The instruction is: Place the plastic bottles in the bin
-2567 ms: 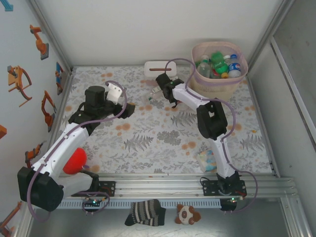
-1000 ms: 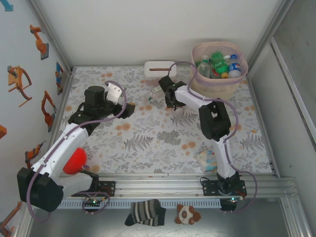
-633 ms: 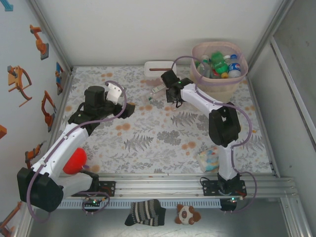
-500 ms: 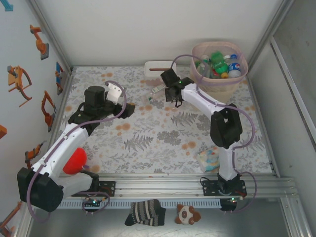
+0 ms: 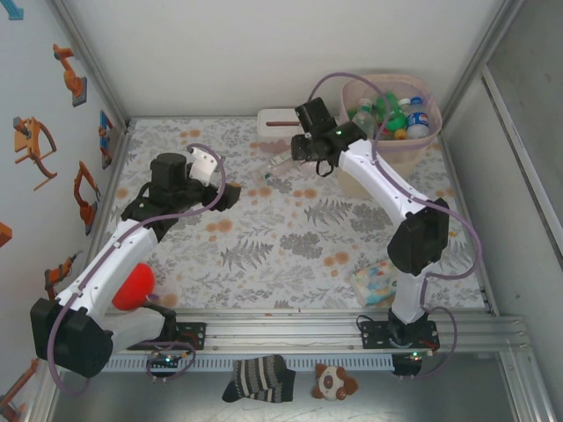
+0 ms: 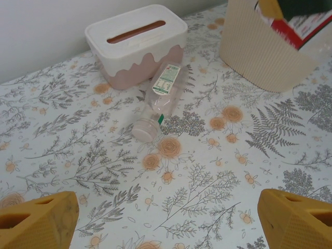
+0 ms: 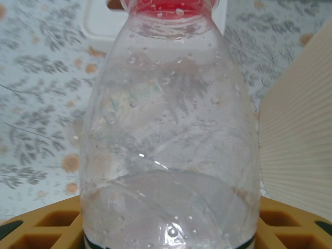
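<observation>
Nearest, the left gripper hangs above the floral table with its orange fingers spread wide, grasping nothing. Just beyond it a lying bottle rests on its side on the cloth. It is clear, with a pale cap pointing toward the arms and a small white-and-green label near its base. That base end lies just beside the tissue box, which is white on top and pink below, with a slot in its lid. Whether the two touch I cannot tell.

Farther back and to the right, the right gripper is clamped around the belly of a red-capped bottle, held off the table beside the bin's ribbed wall. This bottle is clear, with droplets beading its inside and a dark band low on its body.

Farthest, in the back right corner, the bin stands upright. It is heaped with binned bottles, some green, some clear, one with a blue label.
</observation>
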`<act>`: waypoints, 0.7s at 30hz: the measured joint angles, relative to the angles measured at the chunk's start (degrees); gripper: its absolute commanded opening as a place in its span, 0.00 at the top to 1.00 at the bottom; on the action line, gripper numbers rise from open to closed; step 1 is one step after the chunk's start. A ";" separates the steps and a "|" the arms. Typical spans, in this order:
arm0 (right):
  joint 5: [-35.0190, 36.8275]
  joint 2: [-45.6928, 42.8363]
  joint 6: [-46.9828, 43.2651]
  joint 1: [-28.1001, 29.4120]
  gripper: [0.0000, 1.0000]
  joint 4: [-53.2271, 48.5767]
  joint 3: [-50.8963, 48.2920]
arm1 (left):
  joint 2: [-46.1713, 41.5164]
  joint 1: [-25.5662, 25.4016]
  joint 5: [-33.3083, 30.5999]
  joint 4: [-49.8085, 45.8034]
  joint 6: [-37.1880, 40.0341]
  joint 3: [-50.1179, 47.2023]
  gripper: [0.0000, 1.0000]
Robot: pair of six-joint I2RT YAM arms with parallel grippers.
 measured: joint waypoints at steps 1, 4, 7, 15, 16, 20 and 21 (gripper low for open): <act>-0.55 -0.15 -0.26 -0.22 0.46 -0.46 1.16 | 0.00 0.00 0.00 0.00 -0.02 0.00 0.11; -1.99 -0.37 -1.31 -1.27 0.46 -1.73 4.74 | 0.00 0.00 0.00 0.00 0.00 0.00 0.11; -3.28 -0.37 -2.40 -2.99 0.46 -3.52 8.68 | 0.00 0.00 0.02 0.00 0.00 0.00 0.11; -7.15 -0.66 -4.63 -10.64 0.44 -5.97 17.18 | 0.00 0.02 0.17 0.00 0.00 0.00 0.11; -7.69 -0.79 -4.92 -11.65 0.44 -6.19 17.57 | 0.00 0.02 0.17 0.00 0.00 0.00 0.11; -10.29 -1.33 -5.77 -15.89 0.43 -6.95 18.40 | 0.00 0.02 0.17 0.00 0.00 0.00 0.11; -11.15 -1.42 -6.03 -17.14 0.43 -7.06 18.58 | 0.00 0.02 0.17 0.00 0.00 0.00 0.11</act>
